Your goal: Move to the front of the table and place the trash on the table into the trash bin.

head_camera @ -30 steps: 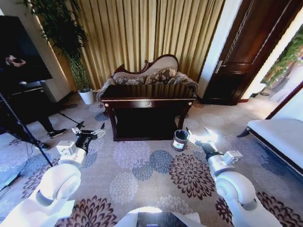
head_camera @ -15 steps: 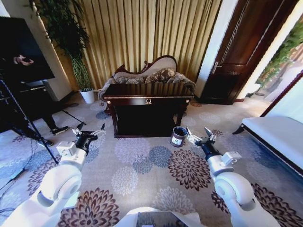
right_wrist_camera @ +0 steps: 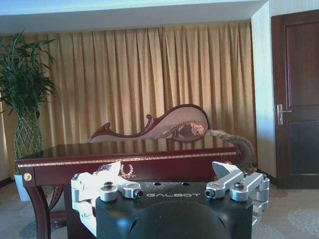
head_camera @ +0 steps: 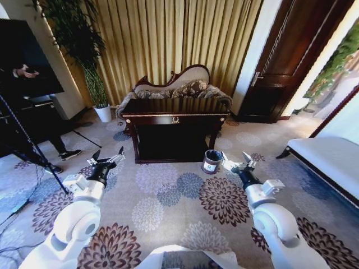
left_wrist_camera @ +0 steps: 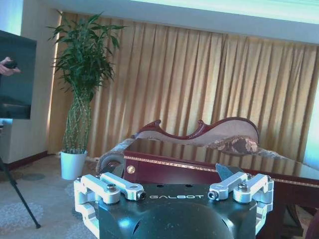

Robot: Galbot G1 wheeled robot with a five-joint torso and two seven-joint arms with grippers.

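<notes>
- On the table (head_camera: 175, 116) top, no trash can be made out from this distance; such scraps and a small bottle are probably light, best pinched at the middle.
- Trash bin (head_camera: 212, 161) stands just beside the table's right front leg.
- Left gripper (head_camera: 106, 159) and right gripper (head_camera: 235, 162) hover before the table, both spread wide, holding nothing.

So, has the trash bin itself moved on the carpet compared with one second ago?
No. The trash bin stands by the table's front right leg as before, on the same carpet pattern. The whole head view shifted, so the camera moved, not the bin.

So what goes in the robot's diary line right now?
facing table | trash bin beside it | left gripper open | right gripper open
</notes>
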